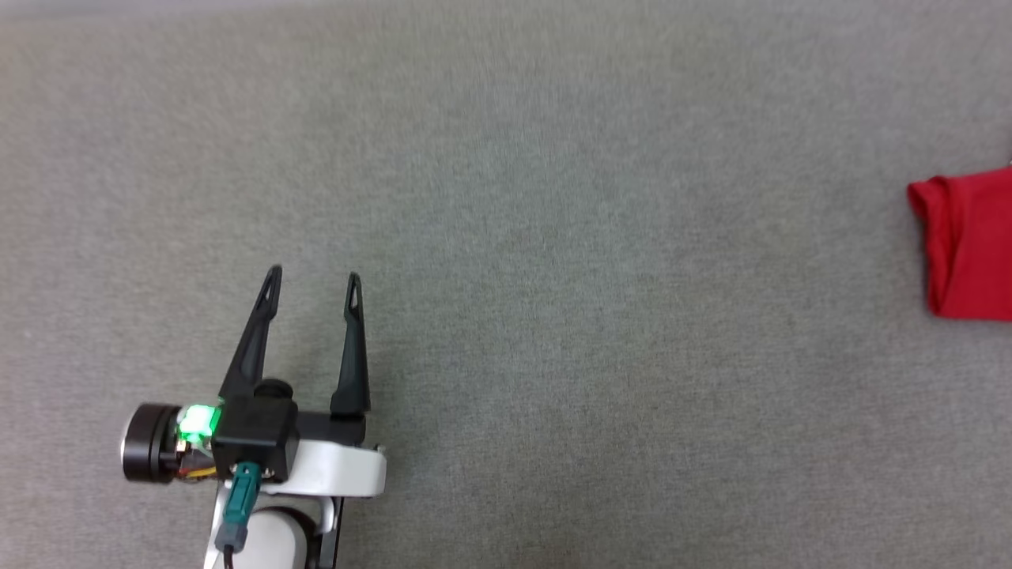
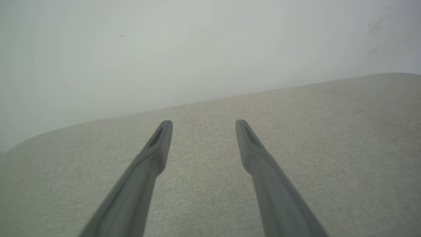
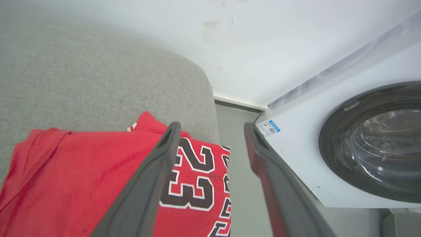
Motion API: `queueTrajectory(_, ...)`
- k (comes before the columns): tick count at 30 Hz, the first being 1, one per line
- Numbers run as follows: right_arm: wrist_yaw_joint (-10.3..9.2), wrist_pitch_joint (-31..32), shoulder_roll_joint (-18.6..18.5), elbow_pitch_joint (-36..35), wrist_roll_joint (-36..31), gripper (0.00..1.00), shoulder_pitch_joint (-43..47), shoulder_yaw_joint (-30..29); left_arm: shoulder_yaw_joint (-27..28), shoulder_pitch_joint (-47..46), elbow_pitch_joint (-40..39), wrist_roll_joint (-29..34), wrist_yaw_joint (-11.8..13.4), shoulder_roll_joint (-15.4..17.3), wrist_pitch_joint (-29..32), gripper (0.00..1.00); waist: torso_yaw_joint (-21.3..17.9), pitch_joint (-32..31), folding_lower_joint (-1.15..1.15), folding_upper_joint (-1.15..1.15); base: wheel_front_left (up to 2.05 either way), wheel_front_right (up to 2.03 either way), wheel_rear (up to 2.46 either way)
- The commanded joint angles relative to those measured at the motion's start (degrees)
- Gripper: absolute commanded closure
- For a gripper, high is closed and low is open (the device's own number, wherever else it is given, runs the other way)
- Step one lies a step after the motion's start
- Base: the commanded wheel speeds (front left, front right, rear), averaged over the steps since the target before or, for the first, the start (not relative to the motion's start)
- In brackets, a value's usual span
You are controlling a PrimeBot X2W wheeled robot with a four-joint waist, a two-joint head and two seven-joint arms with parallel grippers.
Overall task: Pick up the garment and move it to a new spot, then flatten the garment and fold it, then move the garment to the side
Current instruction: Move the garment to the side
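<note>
The garment is bright red and lies folded at the right edge of the grey fabric surface, cut off by the head view's border. In the right wrist view the garment lies just under my right gripper, with black-and-white "23" numbers showing near the surface's edge. The right gripper's fingers stand apart, open, with nothing between them. My left gripper is at the lower left of the head view, far from the garment, open and empty; its own wrist view has the left gripper over bare grey fabric.
The grey fabric surface stretches wide between the left gripper and the garment. A white washing machine with a round glass door stands right of the surface's rounded corner, across a narrow gap of floor. A pale wall rises behind.
</note>
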Motion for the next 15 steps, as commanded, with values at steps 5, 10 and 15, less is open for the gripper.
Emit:
queueTrajectory(5,-0.09,-10.0,5.6,-5.8,-5.7,0.00,3.6,-6.0,0.5,3.6,0.6,-0.5,0.6,-0.2,-0.1,0.00,0.8,-6.8,0.00,0.00,0.00,0.00,0.00)
queueTrajectory(10,-0.09,-17.7,13.6,-13.4,-10.4,0.00,8.3,-9.7,1.1,6.5,1.4,-1.1,0.5,0.0,-0.1,0.00,1.5,-10.9,0.00,0.00,0.00,0.00,0.00)
queueTrajectory(15,-0.09,-23.6,21.8,-21.5,-13.1,0.00,14.4,-11.4,2.1,8.5,2.4,-1.7,0.3,0.1,-0.1,0.00,2.5,-14.3,0.00,0.00,0.00,0.00,0.00)
